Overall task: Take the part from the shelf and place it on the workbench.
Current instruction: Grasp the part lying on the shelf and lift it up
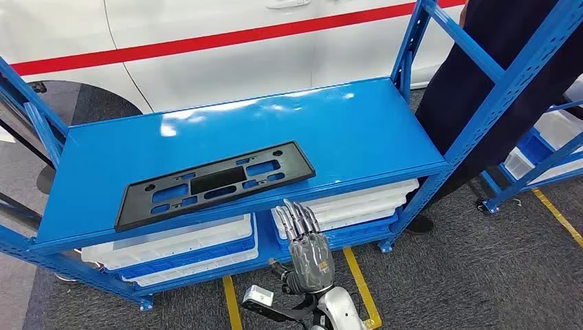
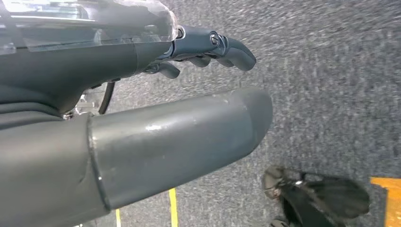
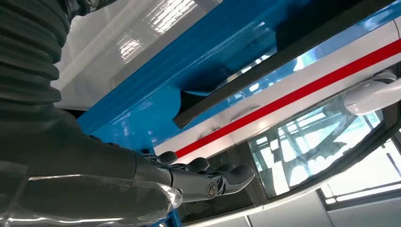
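Note:
The part, a flat black plate frame [image 1: 216, 182] with several cut-outs, lies near the front edge of the blue shelf top [image 1: 357, 130], slightly askew. My right hand [image 1: 308, 244] is raised just below and in front of that front edge, under the part's right end, fingers stretched out and holding nothing. From the right wrist view the part's dark edge [image 3: 246, 82] shows above the shelf lip, with my right hand's fingers [image 3: 208, 182] apart from it. My left hand [image 2: 179, 137] hangs over grey carpet, fingers loosely apart and holding nothing.
White bins [image 1: 179, 244] fill the lower shelf level. A person in dark clothes [image 1: 495, 69] stands behind the right blue upright [image 1: 509, 89]. A white car with a red stripe [image 1: 206, 41] is behind the shelf. Another blue rack [image 1: 550, 151] stands at far right, and yellow lines [image 1: 361, 282] mark the floor.

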You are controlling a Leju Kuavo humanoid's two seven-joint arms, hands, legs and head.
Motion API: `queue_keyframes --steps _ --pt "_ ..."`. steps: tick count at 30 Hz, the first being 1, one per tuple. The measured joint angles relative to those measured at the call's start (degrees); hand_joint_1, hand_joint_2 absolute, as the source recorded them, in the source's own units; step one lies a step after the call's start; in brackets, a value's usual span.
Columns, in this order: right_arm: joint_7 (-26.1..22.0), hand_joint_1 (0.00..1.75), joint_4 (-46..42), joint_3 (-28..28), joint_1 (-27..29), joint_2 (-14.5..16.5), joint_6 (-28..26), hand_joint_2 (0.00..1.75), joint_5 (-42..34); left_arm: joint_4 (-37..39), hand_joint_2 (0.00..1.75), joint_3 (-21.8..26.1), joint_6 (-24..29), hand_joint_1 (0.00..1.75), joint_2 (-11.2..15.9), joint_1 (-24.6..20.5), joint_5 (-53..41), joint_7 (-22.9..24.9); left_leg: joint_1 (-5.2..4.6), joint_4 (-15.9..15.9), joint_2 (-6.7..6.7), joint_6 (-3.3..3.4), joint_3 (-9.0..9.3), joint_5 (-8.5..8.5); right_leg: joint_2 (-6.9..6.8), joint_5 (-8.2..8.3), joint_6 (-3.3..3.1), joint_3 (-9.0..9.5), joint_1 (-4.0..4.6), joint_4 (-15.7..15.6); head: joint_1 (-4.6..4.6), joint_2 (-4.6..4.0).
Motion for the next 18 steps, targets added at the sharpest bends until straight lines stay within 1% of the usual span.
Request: queue_keyframes --steps 1,2,3,4,6,7,8,9,10,11,12,13,14,15,16,17,18 --pt "0.0 0.00 0.0 0.0 0.0 0.0 0.0 1.75 0.0 0.0 0.00 0.0 0.0 0.00 0.0 0.0 0.0 0.0 -0.15 -0.8 -0.01 0.05 0.46 -0.15 0.01 -0.15 0.18 -0.05 0.14 0.2 0.00 0.00" --pt "0.0 0.00 0.0 0.0 0.0 0.0 0.0 1.75 0.0 0.0 0.00 0.0 0.0 0.00 0.0 -0.1 0.0 0.0 -0.21 -1.2 -0.05 0.28 0.66 -0.18 0.04 -0.22 0.32 -0.11 0.21 0.3 0.01 0.00" --pt "-0.1 0.00 0.1 0.0 -0.1 0.0 0.0 1.75 0.0 0.0 0.00 0.0 0.0 0.00 0.0 -0.1 0.0 0.0 -0.31 -2.4 -0.08 0.55 1.17 -0.15 0.07 -0.37 0.57 -0.17 0.32 0.4 0.02 0.00" --pt "-0.2 0.00 0.1 0.0 -0.1 0.0 0.0 1.75 0.0 0.0 0.00 0.0 0.0 0.00 0.0 -0.1 0.0 0.0 -0.44 -2.5 -0.14 0.90 1.24 -0.35 0.11 -0.39 0.78 -0.22 0.43 0.5 0.02 0.00" --pt "-1.0 0.00 0.2 -0.1 -0.1 0.0 0.0 1.75 -0.1 0.0 0.00 0.0 -0.1 0.00 0.0 -0.1 0.0 0.1 -0.35 -2.7 -0.14 1.67 1.32 -0.23 0.15 -0.58 1.25 -0.18 0.35 0.6 0.01 0.00" --pt "-1.5 0.00 0.2 -0.2 -0.1 0.0 0.0 1.75 -0.1 0.0 0.00 0.0 -0.1 0.00 0.0 -0.1 -0.1 0.2 -0.28 -2.9 -0.12 2.11 1.46 -0.17 0.18 -1.14 1.52 -0.41 0.28 1.3 0.02 0.00" --pt "-2.1 0.00 0.2 -0.3 -0.1 0.0 0.0 1.75 -0.2 0.0 0.00 0.0 -0.2 0.00 0.0 -0.1 -0.1 0.3 -0.19 -3.1 -0.09 2.52 1.58 -0.12 0.20 -2.27 1.79 -1.21 0.20 3.1 0.02 0.00" --pt "-2.6 0.00 0.2 -0.5 -0.1 0.1 0.0 1.75 -0.3 0.0 0.00 0.0 -0.2 0.00 0.0 -0.1 -0.2 0.3 -0.14 -3.2 -0.07 2.84 1.67 -0.12 0.21 -3.85 2.00 -2.61 0.09 6.0 0.03 0.00" --pt "-3.2 0.00 0.2 -0.8 0.0 0.1 0.0 1.75 -0.5 0.0 0.00 0.1 -0.2 0.00 0.0 -0.1 -0.3 0.3 -0.17 -3.3 -0.07 3.08 1.70 -0.20 0.22 -5.56 2.15 -4.58 0.04 9.8 0.03 0.00" --pt "-3.7 0.00 0.3 -1.0 0.0 0.2 0.0 1.75 -0.7 0.0 0.00 0.1 -0.2 0.00 0.0 -0.1 -0.3 0.4 -0.21 -3.3 -0.08 3.19 1.72 -0.28 0.22 -6.85 2.25 -6.62 -0.02 13.5 0.03 0.00" --pt "-4.2 0.00 0.4 -1.3 0.1 0.3 0.0 1.75 -1.0 0.0 0.00 0.2 -0.2 0.00 0.0 -0.1 -0.4 0.4 -0.25 -3.3 -0.10 3.24 1.82 -0.38 0.22 -7.18 2.30 -8.10 -0.07 15.9 0.03 0.00" --pt "-4.7 0.00 0.5 -1.6 0.1 0.5 0.0 1.75 -1.2 0.0 0.00 0.2 -0.2 0.00 0.1 -0.1 -0.5 0.5 -0.28 -3.3 -0.14 3.25 1.98 -0.52 0.22 -6.40 2.25 -8.69 -0.08 16.4 0.03 0.00" --pt "-5.0 0.00 0.6 -1.8 0.1 0.6 0.0 1.75 -1.3 0.0 0.00 0.3 -0.2 0.00 0.1 -0.1 -0.6 0.5 -0.30 -3.3 -0.19 3.20 2.26 -0.70 0.22 -4.50 2.10 -8.08 -0.08 14.5 0.03 0.00" --pt "-5.3 0.00 0.6 -2.0 0.1 0.7 0.0 1.75 -1.4 0.0 0.00 0.3 -0.2 0.00 0.1 -0.1 -0.7 0.6 -0.32 -3.3 -0.24 3.09 2.61 -0.92 0.23 -2.03 1.81 -6.58 -0.04 10.9 0.04 0.00" --pt "-5.6 0.00 0.6 -2.2 0.1 0.8 0.0 1.75 -1.5 0.0 0.00 0.3 -0.2 0.00 0.1 -0.1 -0.8 0.6 -0.36 -3.3 -0.28 2.91 2.87 -1.18 0.24 -0.19 1.45 -4.83 0.11 7.1 0.03 0.00" --pt "-6.0 0.00 0.7 -2.4 0.1 0.9 0.0 1.75 -1.7 0.0 0.00 0.3 -0.3 0.00 0.1 -0.1 -0.8 0.7 -0.43 -3.2 -0.31 2.65 3.10 -1.43 0.25 0.97 1.14 -3.34 0.29 3.7 0.04 0.00" --pt "-6.5 0.00 0.7 -2.6 0.1 1.0 0.0 1.75 -1.8 0.0 0.00 0.3 -0.3 0.00 0.0 -0.2 -0.9 0.8 -0.45 -3.3 -0.31 2.35 3.21 -1.61 0.27 1.31 0.91 -2.48 0.50 1.8 0.03 0.00"
